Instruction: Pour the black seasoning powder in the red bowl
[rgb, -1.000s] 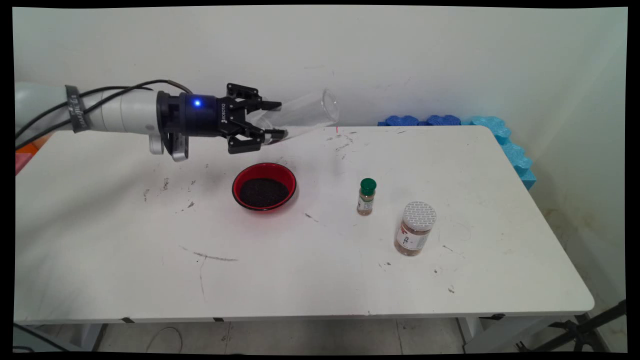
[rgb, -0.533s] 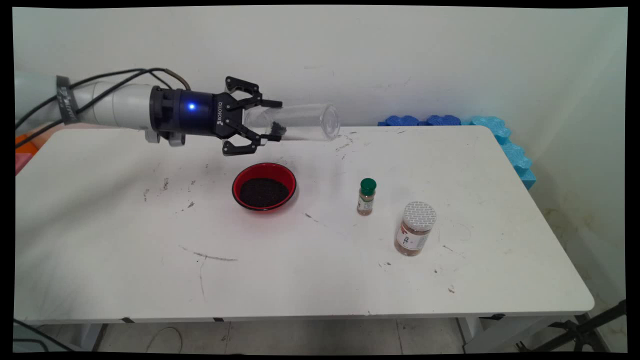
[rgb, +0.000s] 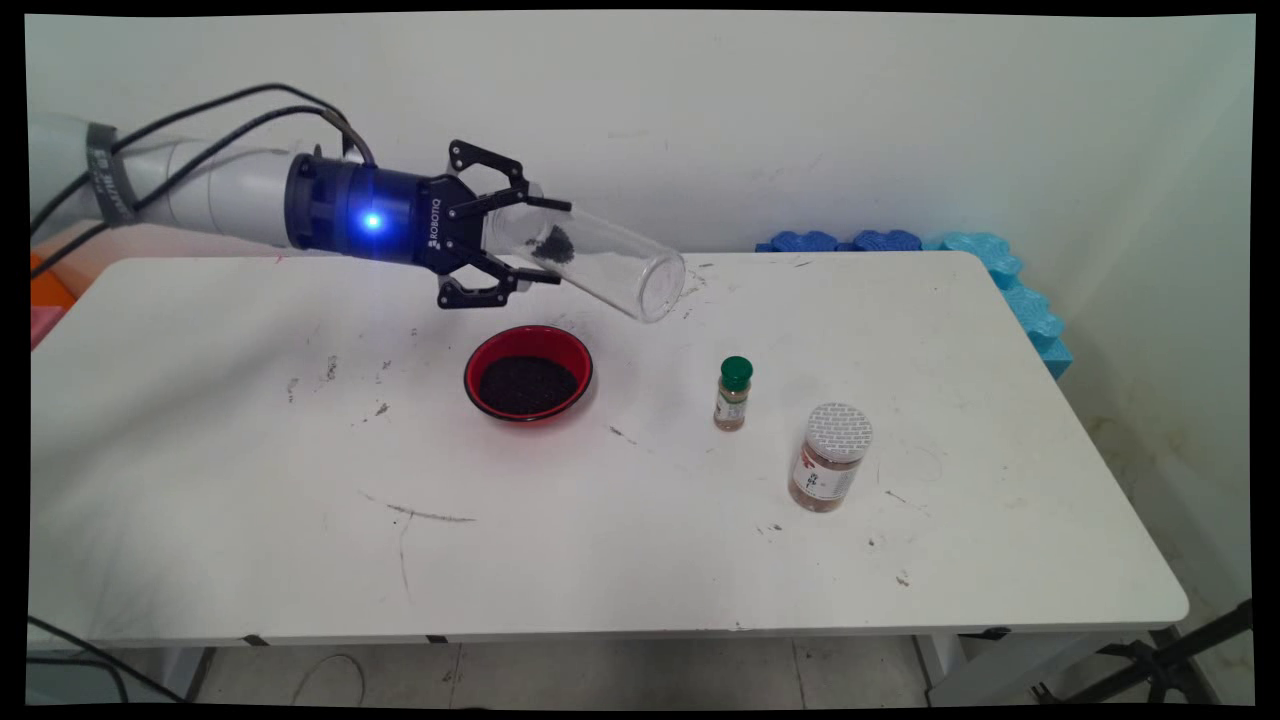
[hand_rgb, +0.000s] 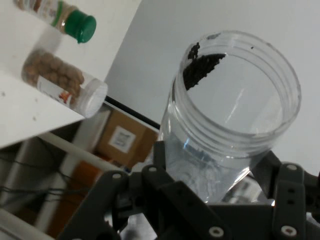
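Upper left of frame: gripper clamped on clear jar; jar base now tipped down-right vs level 0.5 s ago; dark grains clinging near mouth; red bowl below-left, apart.

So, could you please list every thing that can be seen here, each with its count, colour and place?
clear jar: one, transparent plastic, held in the air above the table's far side, base tilted down to the right, a little dark powder clinging inside
bowl: one, red with a black rim, filled with dark powder, on the table below the hand
small bottle: one, green cap, brownish contents, upright, right of the bowl
wide jar: one, white lid, brown contents, upright, right of and nearer than the small bottle
foam mats: several pieces, blue, behind the table's far right corner
table: one, white, scuffed
hand: one, black, closed on the clear jar near its mouth
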